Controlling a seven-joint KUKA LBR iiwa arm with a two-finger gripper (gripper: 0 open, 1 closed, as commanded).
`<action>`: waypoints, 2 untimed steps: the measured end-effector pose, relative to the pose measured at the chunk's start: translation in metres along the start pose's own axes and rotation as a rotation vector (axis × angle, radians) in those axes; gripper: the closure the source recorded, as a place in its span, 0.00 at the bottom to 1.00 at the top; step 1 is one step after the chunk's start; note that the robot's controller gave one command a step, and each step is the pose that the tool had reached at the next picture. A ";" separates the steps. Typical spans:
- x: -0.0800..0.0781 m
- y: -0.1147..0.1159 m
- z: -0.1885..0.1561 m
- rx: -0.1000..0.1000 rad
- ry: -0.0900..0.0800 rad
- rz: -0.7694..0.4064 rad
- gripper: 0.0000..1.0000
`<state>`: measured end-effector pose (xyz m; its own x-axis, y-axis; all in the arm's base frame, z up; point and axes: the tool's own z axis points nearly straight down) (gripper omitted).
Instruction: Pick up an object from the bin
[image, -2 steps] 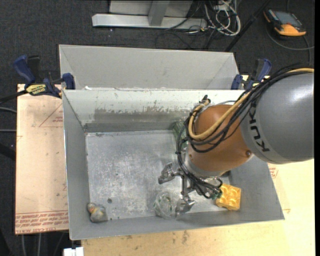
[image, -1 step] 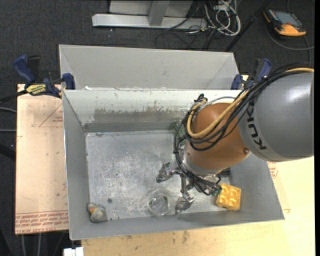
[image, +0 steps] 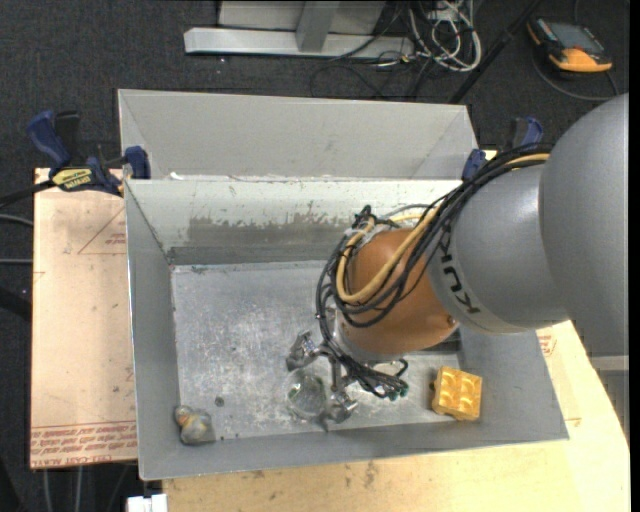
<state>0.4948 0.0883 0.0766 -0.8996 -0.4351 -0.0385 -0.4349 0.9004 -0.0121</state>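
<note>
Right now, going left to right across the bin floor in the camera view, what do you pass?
Grey lumpy stone-like thing in the near left corner → gripper → yellow studded block.

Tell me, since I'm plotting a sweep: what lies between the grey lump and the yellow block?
The gripper, in the camera view; floor from it to the grey lump is bare.

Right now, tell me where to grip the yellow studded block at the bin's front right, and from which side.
Take the yellow block across its flat side faces, coming straight down from above. It lies flat, studs up, with no other thing against it, so the sides look free.
</note>
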 end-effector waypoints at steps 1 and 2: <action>0.008 -0.002 -0.003 -0.004 0.027 -0.011 1.00; 0.007 -0.001 -0.003 -0.004 0.027 -0.013 1.00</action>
<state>0.4887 0.0841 0.0793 -0.8944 -0.4472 -0.0117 -0.4471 0.8944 -0.0087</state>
